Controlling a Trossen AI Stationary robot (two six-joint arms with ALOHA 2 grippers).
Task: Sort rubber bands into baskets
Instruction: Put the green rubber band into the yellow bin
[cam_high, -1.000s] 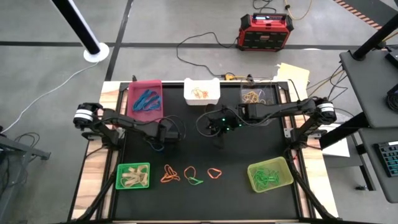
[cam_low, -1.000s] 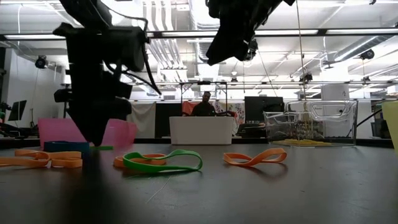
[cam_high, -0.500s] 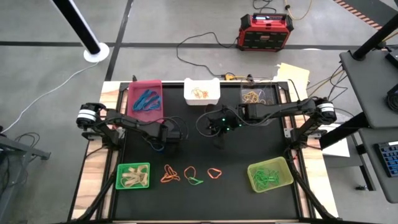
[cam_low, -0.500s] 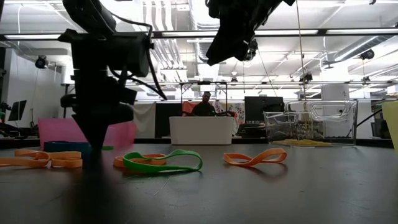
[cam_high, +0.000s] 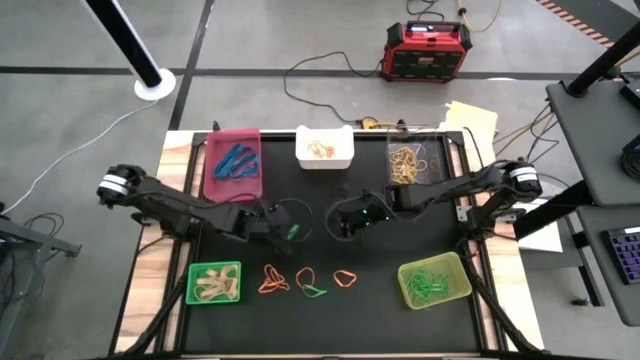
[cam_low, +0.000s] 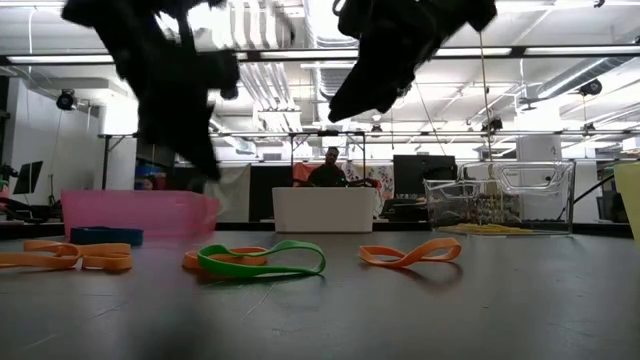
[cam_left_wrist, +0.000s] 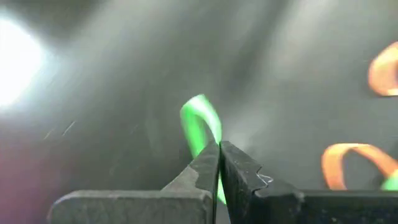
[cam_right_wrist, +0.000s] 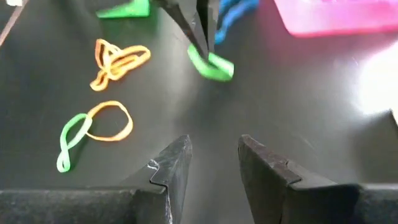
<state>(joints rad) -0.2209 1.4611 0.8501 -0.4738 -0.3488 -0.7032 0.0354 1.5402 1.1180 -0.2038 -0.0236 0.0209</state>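
Note:
My left gripper (cam_left_wrist: 219, 157) is shut on a small green rubber band (cam_left_wrist: 200, 123) above the black mat's middle (cam_high: 287, 229). My right gripper (cam_right_wrist: 214, 160) hangs open just right of it (cam_high: 346, 222), holding nothing. On the mat near the front lie orange rubber bands (cam_high: 274, 279) (cam_high: 346, 277) and a green one looped with an orange one (cam_high: 311, 284). A blue rubber band (cam_low: 106, 236) lies flat farther back. The baskets stand around the mat: pink (cam_high: 233, 165), white (cam_high: 324, 148), clear (cam_high: 411, 164), bright green (cam_high: 215, 283), yellow-green (cam_high: 434, 281). My left gripper pinches the green rubber band between its two fingertips, at one end of the loop (cam_left_wrist: 214, 148). The fingers (cam_right_wrist: 196, 34) slant down from above. The rest of the loop (cam_right_wrist: 212, 65) sticks out past the tips, lifted clear of the mat.
A red-and-black box (cam_high: 428, 50) and cables lie on the floor beyond the table. The baskets hold sorted bands. A person (cam_low: 331, 170) sits in the room behind. Bare mat lies between the two front baskets and the arms.
My left gripper has shut on the green rubber band, then risen and swung toward the table's right and near edge, tipping as it went. The band has come up off the mat with it. My right gripper has sunk a little toward the mat, still open.

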